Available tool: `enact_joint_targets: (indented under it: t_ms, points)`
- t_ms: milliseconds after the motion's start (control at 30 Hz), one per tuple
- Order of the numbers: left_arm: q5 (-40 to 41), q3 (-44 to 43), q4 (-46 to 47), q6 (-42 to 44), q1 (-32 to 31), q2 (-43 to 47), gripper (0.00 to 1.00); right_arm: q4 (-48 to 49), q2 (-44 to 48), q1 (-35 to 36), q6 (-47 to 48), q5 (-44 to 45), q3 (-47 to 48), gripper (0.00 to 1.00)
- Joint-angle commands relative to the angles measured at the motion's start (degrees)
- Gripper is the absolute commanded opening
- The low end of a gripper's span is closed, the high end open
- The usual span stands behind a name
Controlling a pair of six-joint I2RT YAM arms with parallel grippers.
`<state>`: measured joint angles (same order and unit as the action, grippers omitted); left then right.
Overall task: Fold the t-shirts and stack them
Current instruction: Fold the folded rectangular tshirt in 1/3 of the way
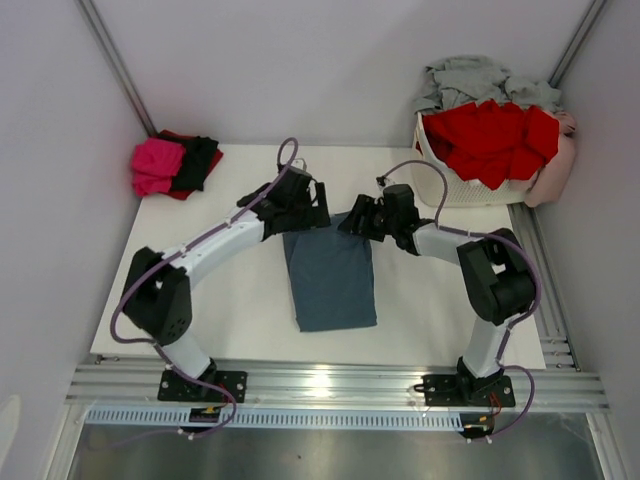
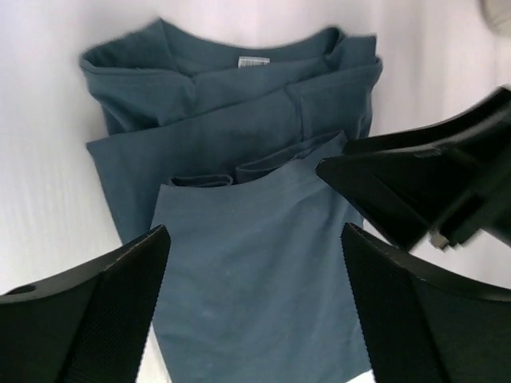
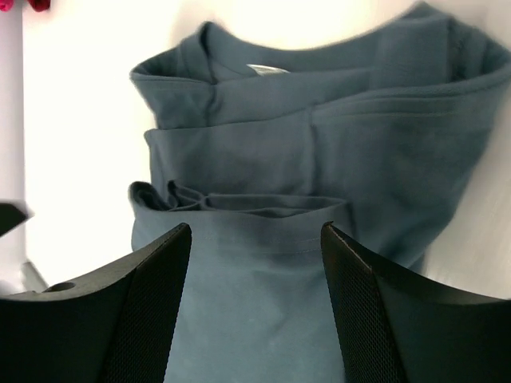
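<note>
- One slate-blue shirt point(image 1: 330, 275) lies on the white table point(image 1: 240, 310) between the two arms. It is folded into a long, narrow strip, and its far end sits under both grippers.
- The wrist views show the collar with a small white neck label point(image 2: 254, 62) inside it. The sides are folded inward in layers below the collar.
- A top layer with a stitched hem edge lies across the lower layers and stops short of the collar.
- The left gripper point(image 2: 254, 239) hangs over the shirt with its fingers spread wide and nothing between them, so it is released.
- The right gripper point(image 3: 255, 231) is also over the shirt. Its fingers stand apart and no cloth is pinched between them, so it too is released.
- Whether the right set of fingertips touches the cloth cannot be told.
- The two grippers are close together, and the right one shows at the right edge of the left wrist view.
- A white basket point(image 1: 440, 188) stands at the far right corner of the table.
- A red shirt point(image 1: 495, 140) is heaped in the basket, with a grey shirt point(image 1: 470, 80) piled behind it.
- A pale pink cloth point(image 1: 560, 165) hangs over the basket's right side.
- At the far left corner there is a small pile with a pink shirt point(image 1: 158, 165) beside a black shirt point(image 1: 200, 160).
- A red cloth point(image 1: 185, 192) shows beneath them.
</note>
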<state>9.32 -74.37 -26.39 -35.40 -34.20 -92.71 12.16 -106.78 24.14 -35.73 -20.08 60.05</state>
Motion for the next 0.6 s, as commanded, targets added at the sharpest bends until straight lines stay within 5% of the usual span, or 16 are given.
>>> enact_joint_targets:
  t_ms: [0,233,567]
  points:
    - [-5.0,-6.0,0.4,1.6,0.5,-3.9,0.89,-3.0,5.4,2.1,6.7,8.9,2.3,0.70]
    - [-6.1,-7.3,-2.3,1.2,0.8,-8.5,0.84,-2.8,11.3,2.3,8.1,13.3,-2.0,0.70]
    - [-5.2,-8.1,-7.9,0.8,1.2,-12.3,0.60,-1.8,14.4,2.4,5.9,11.0,-5.6,0.68]
